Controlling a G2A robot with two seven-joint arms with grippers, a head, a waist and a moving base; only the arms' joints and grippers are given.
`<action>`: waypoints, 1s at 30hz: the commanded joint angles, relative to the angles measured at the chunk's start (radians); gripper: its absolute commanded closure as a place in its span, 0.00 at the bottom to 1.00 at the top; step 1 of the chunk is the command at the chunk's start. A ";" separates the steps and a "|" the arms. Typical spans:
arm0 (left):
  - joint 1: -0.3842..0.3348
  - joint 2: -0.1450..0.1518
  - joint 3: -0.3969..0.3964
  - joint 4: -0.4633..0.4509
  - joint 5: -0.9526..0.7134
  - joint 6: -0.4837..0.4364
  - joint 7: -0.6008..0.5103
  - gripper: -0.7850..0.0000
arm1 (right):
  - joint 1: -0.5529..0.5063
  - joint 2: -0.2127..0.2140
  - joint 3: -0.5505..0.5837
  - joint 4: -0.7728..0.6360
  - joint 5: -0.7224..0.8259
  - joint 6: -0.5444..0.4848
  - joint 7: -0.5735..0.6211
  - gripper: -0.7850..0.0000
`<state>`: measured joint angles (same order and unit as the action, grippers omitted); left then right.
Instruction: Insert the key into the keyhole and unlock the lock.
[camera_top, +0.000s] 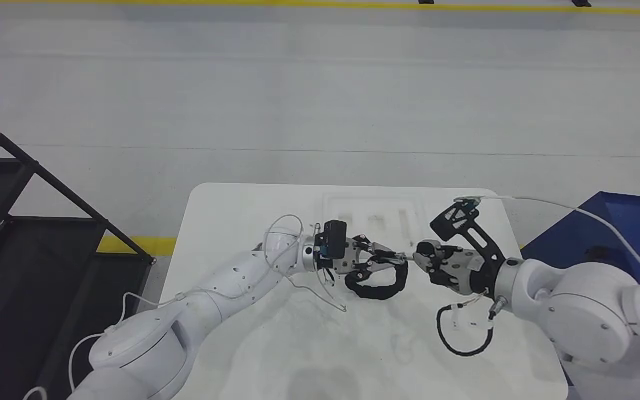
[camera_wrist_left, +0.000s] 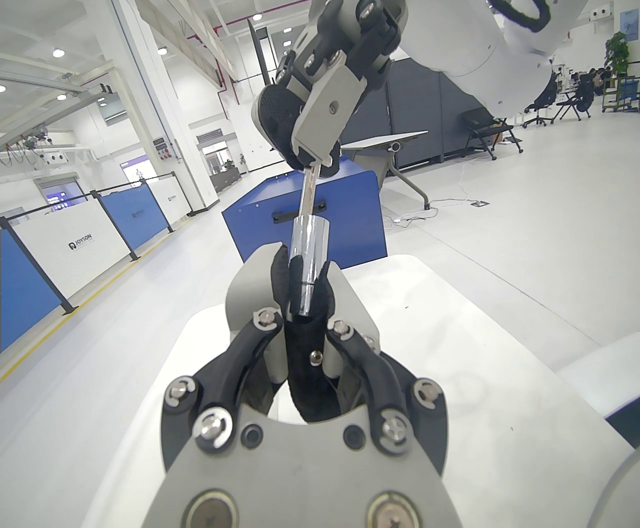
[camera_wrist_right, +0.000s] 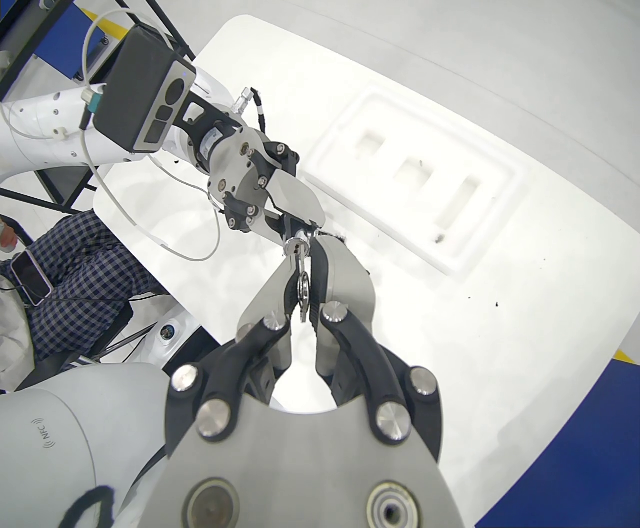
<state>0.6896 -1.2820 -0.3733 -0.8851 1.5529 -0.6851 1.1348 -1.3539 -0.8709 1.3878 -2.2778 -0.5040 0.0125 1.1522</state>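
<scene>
Left claw pinches the chrome lock; right claw pinches the key by its flat head, blade at the keyhole just ahead; stiff, light, likely slippery metal, so hold the head firmly.

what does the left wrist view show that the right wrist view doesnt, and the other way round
Left wrist view's own: the lock side-on as a chrome barrel, the key blade meeting its end, and a blue cabinet behind. Right wrist view's own: the lock's keyhole face, the key's head, and a white foam tray on the table. Shared: the left gripper shut on the lock and the right gripper shut on the key, above the table.
</scene>
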 joint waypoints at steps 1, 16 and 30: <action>0.002 -0.001 -0.004 0.000 0.005 0.002 0.002 1.00 | 0.002 0.000 -0.004 0.001 0.001 -0.001 0.003 1.00; 0.008 -0.002 -0.025 0.001 0.042 0.015 0.015 1.00 | 0.027 -0.002 -0.030 0.013 0.012 0.010 0.008 1.00; -0.024 0.018 -0.010 -0.014 0.121 0.052 0.052 1.00 | 0.086 0.002 -0.004 0.076 0.243 0.024 0.133 1.00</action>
<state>0.6689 -1.2658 -0.3868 -0.8960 1.6709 -0.6351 1.1850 -1.2750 -0.8696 1.3859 -2.2049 -0.2646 0.0337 1.2807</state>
